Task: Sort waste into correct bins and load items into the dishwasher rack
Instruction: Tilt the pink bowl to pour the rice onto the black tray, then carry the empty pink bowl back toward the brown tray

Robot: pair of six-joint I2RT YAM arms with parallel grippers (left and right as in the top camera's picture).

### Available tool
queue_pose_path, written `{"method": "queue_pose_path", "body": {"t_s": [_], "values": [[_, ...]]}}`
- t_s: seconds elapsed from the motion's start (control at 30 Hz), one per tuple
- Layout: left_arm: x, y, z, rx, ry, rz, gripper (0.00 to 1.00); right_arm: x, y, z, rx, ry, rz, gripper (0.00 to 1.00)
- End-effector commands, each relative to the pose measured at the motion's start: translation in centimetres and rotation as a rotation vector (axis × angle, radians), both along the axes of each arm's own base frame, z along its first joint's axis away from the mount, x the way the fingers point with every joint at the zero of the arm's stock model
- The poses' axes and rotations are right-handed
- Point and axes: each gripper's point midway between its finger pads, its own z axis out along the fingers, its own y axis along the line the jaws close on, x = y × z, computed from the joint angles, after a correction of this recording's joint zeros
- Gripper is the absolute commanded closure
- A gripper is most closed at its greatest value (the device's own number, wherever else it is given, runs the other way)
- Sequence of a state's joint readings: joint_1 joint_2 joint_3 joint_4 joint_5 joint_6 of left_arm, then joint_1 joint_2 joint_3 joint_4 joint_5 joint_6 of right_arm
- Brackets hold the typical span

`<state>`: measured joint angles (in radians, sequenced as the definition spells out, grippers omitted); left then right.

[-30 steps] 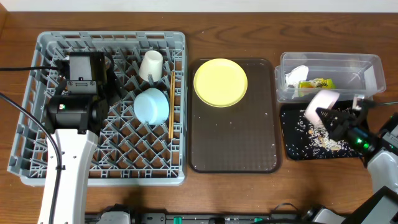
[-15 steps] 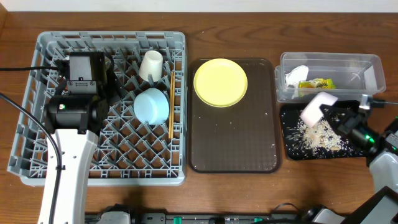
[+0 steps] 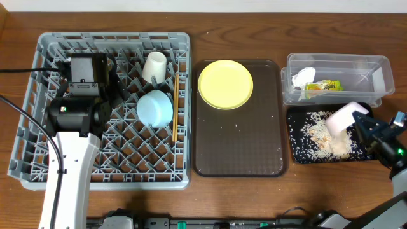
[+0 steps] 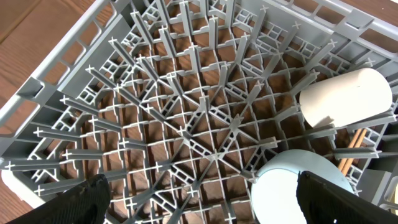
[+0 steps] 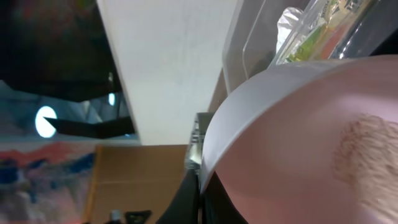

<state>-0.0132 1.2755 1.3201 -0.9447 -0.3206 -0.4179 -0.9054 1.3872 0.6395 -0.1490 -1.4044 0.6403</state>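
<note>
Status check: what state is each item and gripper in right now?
small white bowl: tilted over black tray, gripped
crumbs: on black tray
tissue: in clear tub
wrapper: in clear tub
yellow plate: flat on brown tray
light blue bowl: in rack
cream cup: in rack, on its side
chopsticks: in rack
left gripper: open, empty
right gripper: shut on small white bowl

1. The overhead view is evenly and brightly lit; only soft shadows are cast
2. Glare is seen on the clear tub (image 3: 337,58)
3. The right wrist view is blurred by the close white bowl (image 5: 298,137)
</note>
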Motion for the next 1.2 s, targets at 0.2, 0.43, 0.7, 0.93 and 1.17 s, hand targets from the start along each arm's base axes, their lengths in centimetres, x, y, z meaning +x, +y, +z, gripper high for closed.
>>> {"method": "queue_pose_path", "body": {"t_s": [0.2,0.43,0.7,0.93,1.17], "values": [[0.0,0.3,0.6,0.01,-0.01,0.006,0.04,-0.2,-1.0,1.5,0.005,-0.054,-0.008,0.99],[0.0,0.3,0.6,0.01,-0.01,0.006,0.04,-0.1,-1.0,2.5,0.025,-0.079,0.013,0.99],[0.0,0.3,0.6,0.01,-0.01,0.006,0.04,-0.4,-0.7,3.0,0.11,-0.055,0.036,0.99],[0.0,0.3,0.6,0.01,-0.01,0.006,0.04,-0.5,-0.4,3.3,0.153,-0.044,0.052,0.99],[0.0,0.3,0.6,0.01,-0.01,0.006,0.04,-0.1,-0.5,2.8,0.14,-0.021,0.03,0.99]]}}
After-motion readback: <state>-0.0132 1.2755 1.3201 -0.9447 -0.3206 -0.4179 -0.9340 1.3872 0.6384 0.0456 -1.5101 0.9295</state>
